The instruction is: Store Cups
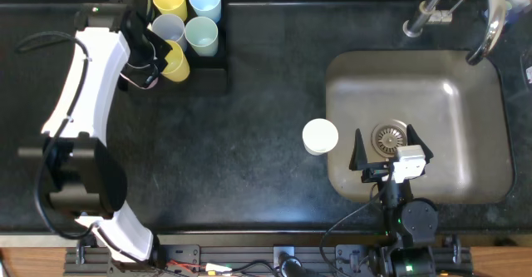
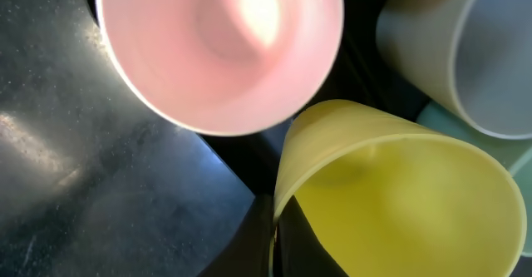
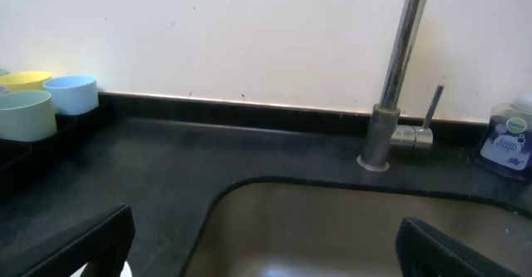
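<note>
The left hand [image 1: 156, 52] grips a tilted yellow cup [image 2: 391, 202] by its rim at the black tray [image 1: 209, 73], a pink cup [image 2: 220, 44] just beyond. The right hand [image 1: 391, 148] hangs wide open above the sink [image 1: 465, 86], a white cup [image 1: 320, 136] to its left.

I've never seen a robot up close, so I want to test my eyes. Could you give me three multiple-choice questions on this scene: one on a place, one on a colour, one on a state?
1. Where is the white cup?
A. in the tray
B. on the counter at the sink's left rim
C. under the tap

2. What colour is the cup in the left arm's jaws?
A. yellow
B. red
C. black

3. How are the right arm's jaws?
A. shut on a blue cup
B. open and empty
C. shut on the tap

Answers: 1 B, it stands at the sink's rim. 2 A, the yellow cup tilts in them over the tray. 3 B, they stand apart over the sink.
</note>
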Available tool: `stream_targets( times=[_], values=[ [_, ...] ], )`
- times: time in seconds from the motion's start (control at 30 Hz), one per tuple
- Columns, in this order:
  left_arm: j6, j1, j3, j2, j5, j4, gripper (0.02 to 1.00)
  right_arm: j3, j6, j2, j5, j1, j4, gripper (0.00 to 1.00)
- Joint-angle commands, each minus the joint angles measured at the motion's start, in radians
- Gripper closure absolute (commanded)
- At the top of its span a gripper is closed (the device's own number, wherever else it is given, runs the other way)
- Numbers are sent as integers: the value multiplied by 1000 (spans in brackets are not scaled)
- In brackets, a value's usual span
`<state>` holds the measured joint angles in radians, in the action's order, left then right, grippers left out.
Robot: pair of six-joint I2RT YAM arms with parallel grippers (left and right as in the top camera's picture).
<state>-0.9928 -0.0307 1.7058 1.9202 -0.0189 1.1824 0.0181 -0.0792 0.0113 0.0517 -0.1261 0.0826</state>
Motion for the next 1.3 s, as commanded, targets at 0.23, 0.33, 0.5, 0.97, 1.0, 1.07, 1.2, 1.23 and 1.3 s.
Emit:
stream_targets(
  times=[0.23,0.33,0.5,0.97,1.0,1.07,1.2,1.23,1.3],
  values=[
    [-11,3,-6,48,-36,4,936,-13,1,-8,-7,2,-5,3],
    [-11,3,-6,64,-44,4,936,-13,1,-8,-7,2,-5,3],
    [-11,3,-6,89,-53,4,936,-13,1,-8,-7,2,-5,3],
    [-6,2,-6,90,-64,5,20,-13,1,-8,-7,2,-5,3],
    [-6,2,-6,82,-62,5,20,-13,1,-8,-7,2,-5,3],
    [-3,2,-6,58,-61,5,20,-13,1,-8,-7,2,-5,3],
    [-3,3,-6,-69,-63,32,20,-13,1,-8,-7,2,-5,3],
    [-3,3,-6,-106,-64,44,20,-13,1,-8,-7,2,-5,3],
    [-2,3,-6,-238,-79,116,20,-13,1,-8,-7,2,-5,3]
  ],
)
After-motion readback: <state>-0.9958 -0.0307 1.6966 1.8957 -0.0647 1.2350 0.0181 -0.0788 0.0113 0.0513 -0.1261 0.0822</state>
